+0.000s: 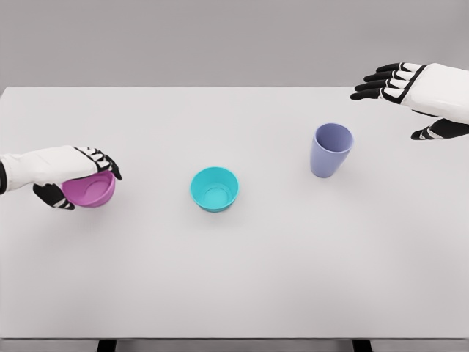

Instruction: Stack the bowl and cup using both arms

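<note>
My left hand (67, 178) is closed around the pink bowl (91, 191) at the left of the table (234, 279). My right hand (410, 92) hangs spread at the far right, apart from the purple cup (330, 150). The teal bowl (215, 188) stands between them.

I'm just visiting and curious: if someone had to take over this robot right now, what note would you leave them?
Left hand: closed around the pink bowl at the table's left side.
Right hand: open, holding nothing, in the air up and to the right of the lavender cup.
Teal bowl: upright mid-table, nothing in it.
Cup: upright, right of the teal bowl, untouched.
Done: pink bowl grasped.
Left: nothing is stacked yet; probably bring the pink bowl and the cup to the teal bowl.
</note>
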